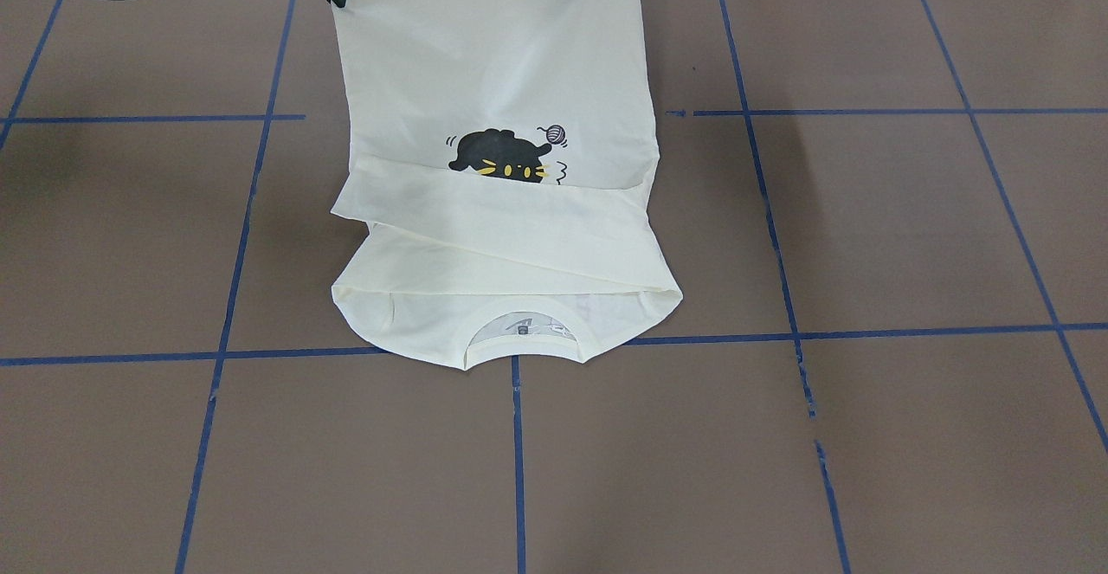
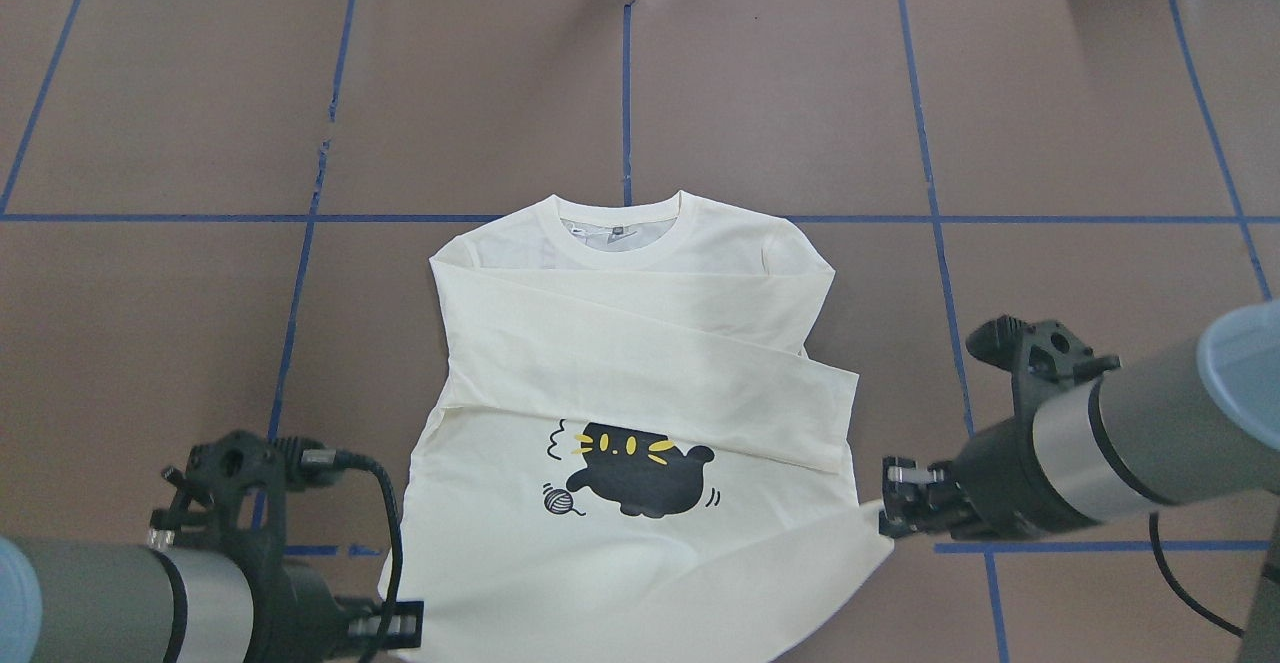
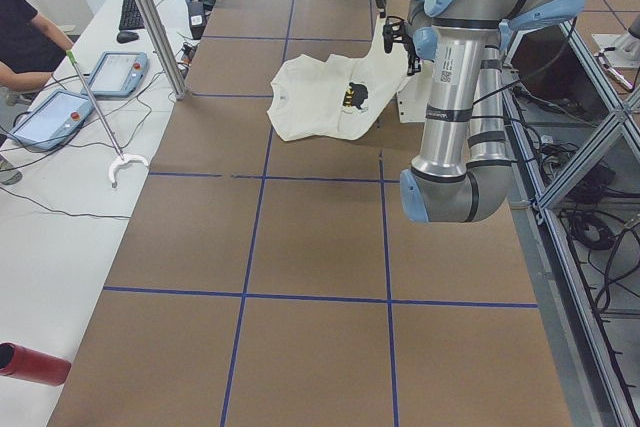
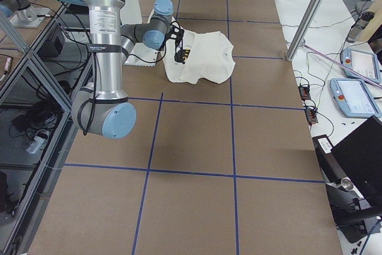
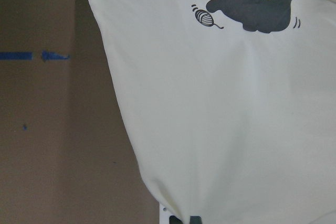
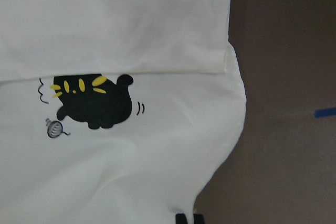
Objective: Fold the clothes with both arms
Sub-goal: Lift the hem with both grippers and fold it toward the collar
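Note:
The cream-white shirt (image 2: 640, 343) lies in the middle of the table, its collar (image 2: 620, 233) on the far side from me. Its sleeves are folded across the chest just above the black cat print (image 2: 630, 468). My left gripper (image 2: 402, 628) is shut on the hem's left corner, and my right gripper (image 2: 888, 508) is shut on the hem's right corner. The hem end is lifted off the table, while the collar end stays flat (image 1: 519, 332). In the left wrist view the cloth (image 5: 220, 119) hangs from the fingers at the bottom edge. The right wrist view shows the shirt (image 6: 131, 171) the same way.
The brown table top (image 2: 800, 93) is marked with a grid of blue tape lines (image 2: 930, 143). On a white side bench lie tablets (image 3: 110, 72), a grabber stick (image 3: 100, 117) and a red cylinder (image 3: 30, 362). A person (image 3: 25, 37) sits there.

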`<state>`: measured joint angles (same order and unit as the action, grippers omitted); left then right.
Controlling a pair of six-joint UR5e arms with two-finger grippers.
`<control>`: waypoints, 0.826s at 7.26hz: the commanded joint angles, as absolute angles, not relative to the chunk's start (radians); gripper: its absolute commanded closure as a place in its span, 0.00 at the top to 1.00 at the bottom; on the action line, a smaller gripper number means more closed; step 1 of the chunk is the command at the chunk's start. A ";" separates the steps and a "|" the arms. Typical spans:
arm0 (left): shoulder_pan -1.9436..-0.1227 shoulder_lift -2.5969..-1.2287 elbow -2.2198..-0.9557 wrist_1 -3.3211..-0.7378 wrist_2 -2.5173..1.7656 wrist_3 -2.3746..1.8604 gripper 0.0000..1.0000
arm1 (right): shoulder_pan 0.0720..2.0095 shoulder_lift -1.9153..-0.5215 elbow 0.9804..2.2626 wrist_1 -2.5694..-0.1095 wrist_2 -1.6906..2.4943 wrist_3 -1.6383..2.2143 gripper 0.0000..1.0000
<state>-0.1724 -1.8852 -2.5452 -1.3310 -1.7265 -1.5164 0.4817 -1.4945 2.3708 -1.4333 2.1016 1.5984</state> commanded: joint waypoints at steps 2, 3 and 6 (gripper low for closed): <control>-0.460 -1.931 -2.351 -1.347 -1.864 -1.327 0.00 | 0.737 -1.379 2.203 -1.434 2.103 1.475 0.00; -0.498 -1.971 -2.221 -1.397 -1.862 -1.325 0.00 | 0.761 -1.333 2.127 -1.434 2.102 1.459 0.00; -0.605 -2.000 -1.984 -1.616 -1.864 -1.319 0.00 | 0.758 -1.158 1.897 -1.433 2.094 1.454 0.00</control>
